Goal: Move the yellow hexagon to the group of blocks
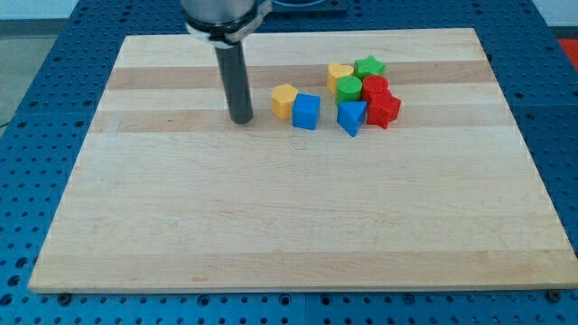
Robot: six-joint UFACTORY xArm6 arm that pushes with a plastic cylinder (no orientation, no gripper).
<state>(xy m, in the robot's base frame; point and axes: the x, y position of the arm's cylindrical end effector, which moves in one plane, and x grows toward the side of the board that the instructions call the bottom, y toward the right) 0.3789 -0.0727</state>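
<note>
The yellow hexagon (284, 100) lies on the wooden board (271, 217), touching a blue cube (306, 112) on its right. My tip (241, 119) stands on the board just left of the hexagon, a small gap apart. To the view's right sits the group: a yellow heart (340, 75), a green star (369, 67), a green round block (349, 88), a red block (375, 88), a red star (384, 110) and a blue triangle (351, 116). The blue cube is a short gap left of the blue triangle.
The board lies on a blue perforated table (36, 108). The arm's dark rod (235, 72) comes down from the view's top, above the left part of the board.
</note>
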